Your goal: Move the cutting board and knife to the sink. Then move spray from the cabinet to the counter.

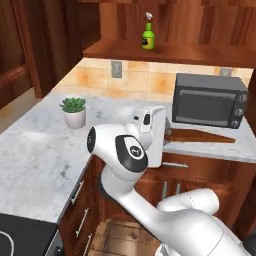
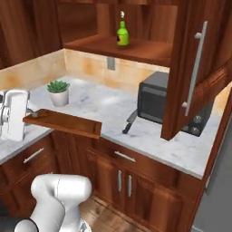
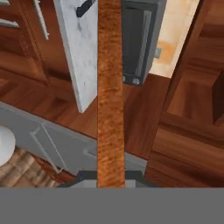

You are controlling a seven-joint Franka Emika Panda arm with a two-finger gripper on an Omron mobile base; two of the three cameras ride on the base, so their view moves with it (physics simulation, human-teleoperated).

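The pincer (image 2: 27,118) grips the cutting board (image 2: 63,122) by one end, seemingly clear of the worktop (image 2: 108,108), at the frame's left. The knife (image 2: 130,121) lies centre; the spray (image 2: 122,32) stands on the cabinet (image 2: 136,50) shelf, top.

The white arm was seen rising from the base, bent at a dark elbow joint, with the forearm carried up to counter height. The wrist was turned so that the hand lay sideways, level with the counter edge. The gripper (image 2: 28,118) was found closed on one short end of the cutting board (image 2: 68,123), which was held out flat and level from the hand, off the counter. In the hand view the board (image 3: 109,96) was observed edge-on, running straight away from between the fingertips. The fingers themselves were largely hidden by the hand body in the left base view.
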